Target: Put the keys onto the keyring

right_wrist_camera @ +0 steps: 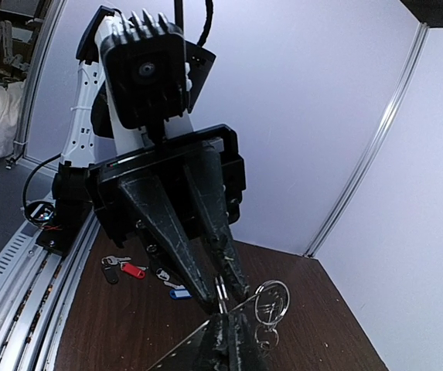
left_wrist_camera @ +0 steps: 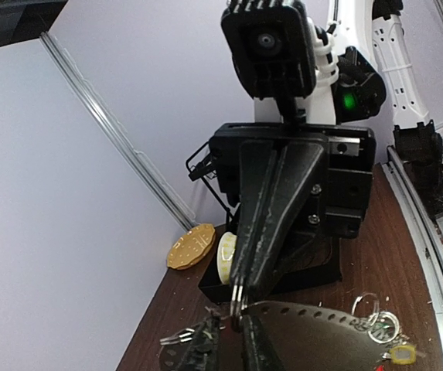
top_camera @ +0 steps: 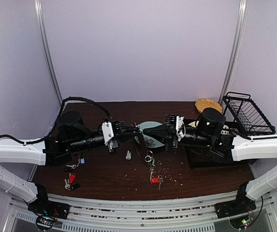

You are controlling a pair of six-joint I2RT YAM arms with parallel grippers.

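Dark wooden table (top_camera: 206,176), tagged keys (top_camera: 154,179) front centre and left, small bottle (top_camera: 128,155), wire basket (top_camera: 248,116) far right.

I see the plate (top_camera: 150,125) in the middle with some keys (top_camera: 153,174) before it. Other keys (top_camera: 72,176) lie to the left; the basket (top_camera: 248,115) stands far right

Left arm (top_camera: 12,150) and right arm (top_camera: 261,147) both reach inward, forearms near level, wrists facing each other. Left end effector (top_camera: 141,133) and right end effector (top_camera: 148,132) meet tip to tip at centre. Right fingers (left_wrist_camera: 283,193) pressed together, closed. Left fingers (right_wrist_camera: 163,224) taper to a narrow V; unclear whether the tips touch.
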